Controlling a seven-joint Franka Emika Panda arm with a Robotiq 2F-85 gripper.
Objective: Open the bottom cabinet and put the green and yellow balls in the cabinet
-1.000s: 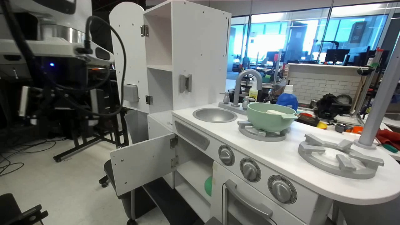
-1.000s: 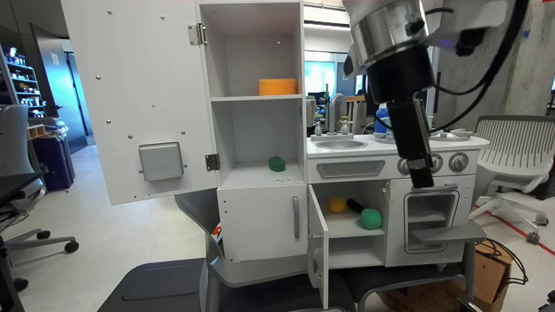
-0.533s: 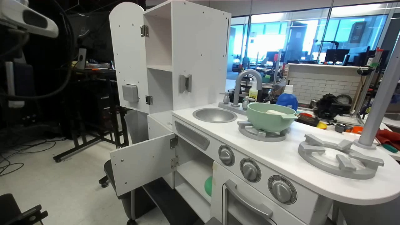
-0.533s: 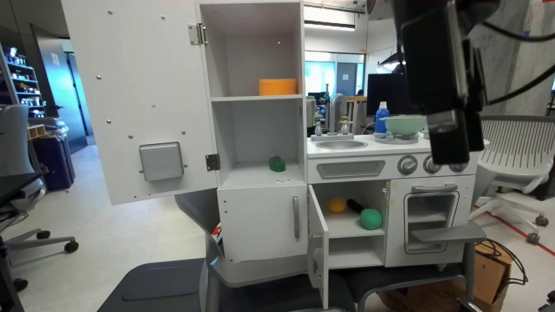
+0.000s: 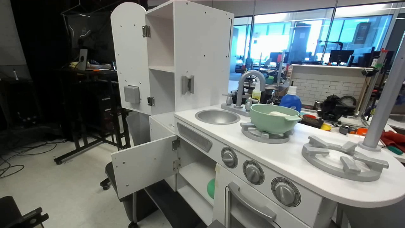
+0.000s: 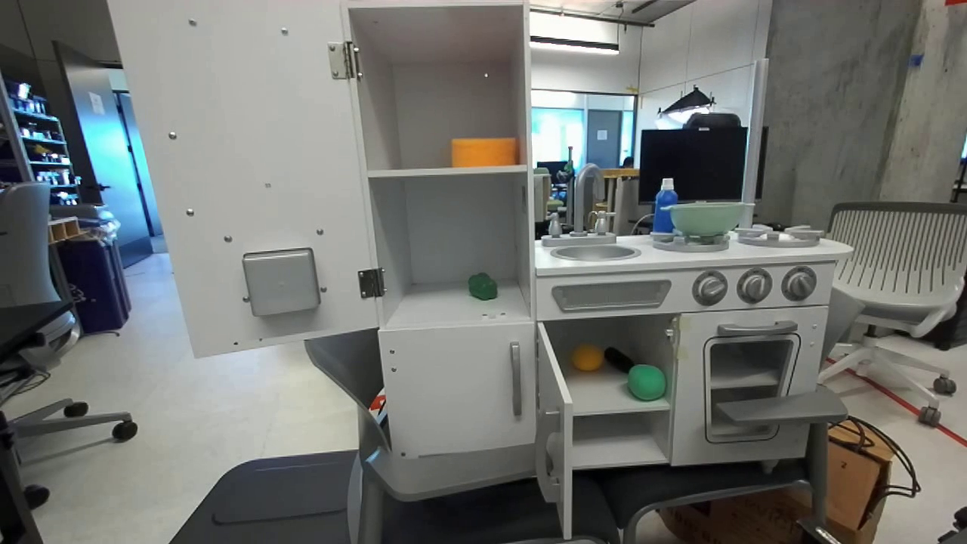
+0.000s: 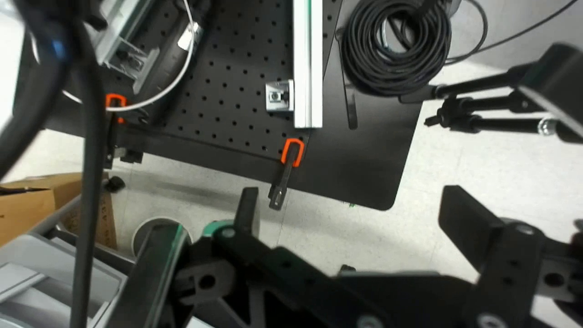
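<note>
Nearest, in the wrist view, the black two-fingered gripper has its jaws spread wide; beyond it lies a black perforated board; in an exterior view a plain white rectangular door stands swung outward from the white bottom cabinet; on the cabinet's white shelf, near its front, sits the smooth bright green ball; behind it lies a black elongated object; farther back, toward the hinged side, is the smooth yellow-orange ball; higher up, a pale green round bowl stands on a grey round burner.
</note>
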